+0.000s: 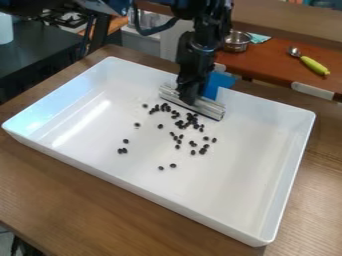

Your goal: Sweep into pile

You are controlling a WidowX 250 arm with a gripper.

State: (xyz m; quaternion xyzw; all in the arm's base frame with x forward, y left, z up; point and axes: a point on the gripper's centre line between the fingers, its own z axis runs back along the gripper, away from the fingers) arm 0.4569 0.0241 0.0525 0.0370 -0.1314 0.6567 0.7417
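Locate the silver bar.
In the camera view, the silver bar sits inside the white tray by its far wall, just above centre, under the tool and beside the black beans.

Black beans (180, 125) in white tray (281, 200)

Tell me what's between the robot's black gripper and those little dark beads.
In the camera view, a silver, squeegee-like bar lies between the gripper and the dark beads, inside the white tray.

No words for me to read here.
I can make out no label, brand, number or sign on anything around me, not a single letter or digit.
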